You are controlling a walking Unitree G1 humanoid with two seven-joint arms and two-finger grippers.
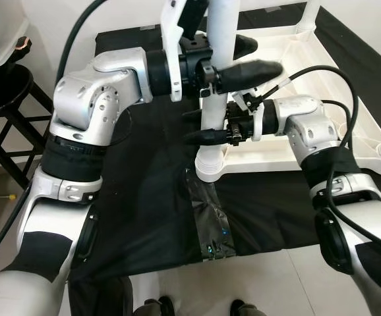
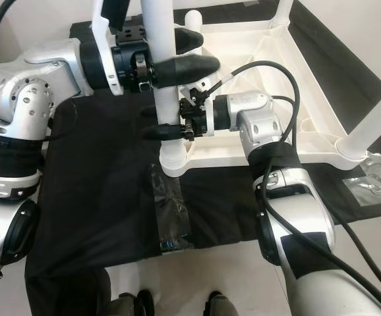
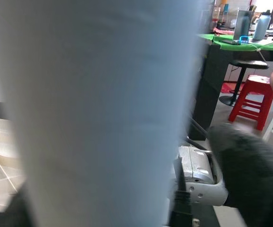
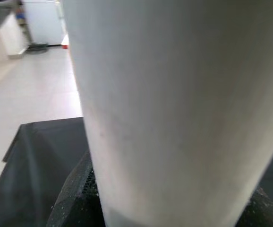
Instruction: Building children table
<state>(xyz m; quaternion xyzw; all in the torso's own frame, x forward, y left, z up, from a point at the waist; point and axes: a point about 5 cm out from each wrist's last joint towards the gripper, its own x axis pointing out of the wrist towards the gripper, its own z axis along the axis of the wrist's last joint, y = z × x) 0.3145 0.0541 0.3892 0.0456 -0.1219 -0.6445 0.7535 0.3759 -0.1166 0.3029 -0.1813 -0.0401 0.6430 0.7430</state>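
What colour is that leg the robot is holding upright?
White: the round plastic table leg stands out best against the black cloth in the left eye view.

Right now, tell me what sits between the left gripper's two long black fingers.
The upright white plastic table leg stands between them; the left gripper is open around it above the right gripper, as the left eye view shows.

table leg (image 1: 220, 39): top cut off by frame | upturned tabletop (image 1: 322, 79): far corner cut off
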